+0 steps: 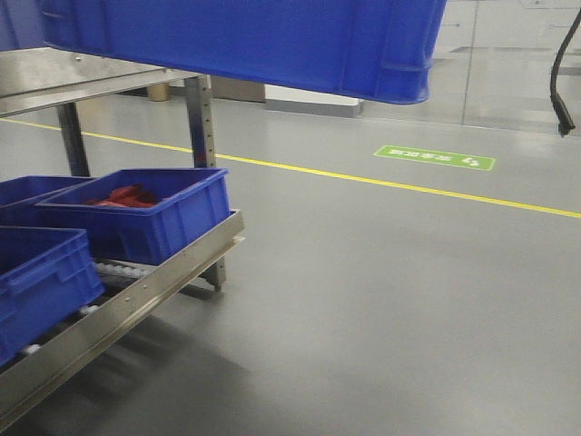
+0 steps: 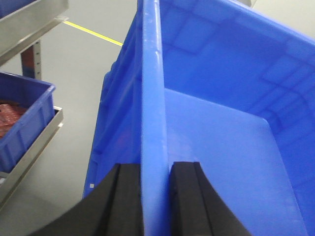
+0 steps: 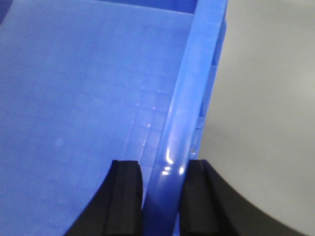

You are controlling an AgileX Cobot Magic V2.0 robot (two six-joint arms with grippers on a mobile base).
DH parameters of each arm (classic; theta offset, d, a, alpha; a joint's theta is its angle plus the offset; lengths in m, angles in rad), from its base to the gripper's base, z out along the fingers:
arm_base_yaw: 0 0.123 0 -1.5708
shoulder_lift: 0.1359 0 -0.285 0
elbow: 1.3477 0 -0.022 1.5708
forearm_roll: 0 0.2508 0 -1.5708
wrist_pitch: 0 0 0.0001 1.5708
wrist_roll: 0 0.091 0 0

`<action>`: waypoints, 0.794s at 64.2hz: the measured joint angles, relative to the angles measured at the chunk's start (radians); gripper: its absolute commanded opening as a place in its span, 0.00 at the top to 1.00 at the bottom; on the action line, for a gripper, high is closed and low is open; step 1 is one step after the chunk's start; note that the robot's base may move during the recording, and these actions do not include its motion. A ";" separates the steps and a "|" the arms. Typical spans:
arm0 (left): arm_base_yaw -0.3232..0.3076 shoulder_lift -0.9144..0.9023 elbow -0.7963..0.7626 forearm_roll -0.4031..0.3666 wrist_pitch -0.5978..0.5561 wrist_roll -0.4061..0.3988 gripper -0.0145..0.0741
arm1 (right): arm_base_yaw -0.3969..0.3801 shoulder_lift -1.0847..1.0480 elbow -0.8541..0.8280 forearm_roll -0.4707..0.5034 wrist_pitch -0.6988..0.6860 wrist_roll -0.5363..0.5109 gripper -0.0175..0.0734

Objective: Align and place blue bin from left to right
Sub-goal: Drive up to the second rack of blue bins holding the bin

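Left wrist-mounted view: shows left gripper pinching the thick rim of the blue bin, one black pad inside the wall, one outside. Right wrist-mounted view: shows right gripper clamped the same way on the opposite rim. Exterior front-facing view: catches the blue bin raised at top of frame, right end jutting past the metal rack over grey floor, well above darker bins on the lower roller shelf, one holding red items. Beyond, yellow line and green sign.
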 measured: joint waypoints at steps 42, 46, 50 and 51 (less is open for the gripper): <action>0.000 0.000 0.000 0.000 0.000 0.000 0.96 | 0.000 0.000 0.000 0.000 0.000 -0.002 0.97; 0.000 0.000 0.000 0.000 0.000 0.000 0.96 | 0.000 0.000 0.000 0.000 0.000 -0.002 0.97; 0.000 0.000 0.000 0.000 0.000 0.000 0.96 | 0.000 0.000 0.000 0.000 0.000 -0.002 0.97; 0.000 0.000 0.000 0.000 0.000 0.000 0.96 | 0.000 0.000 0.000 0.000 0.000 -0.002 0.97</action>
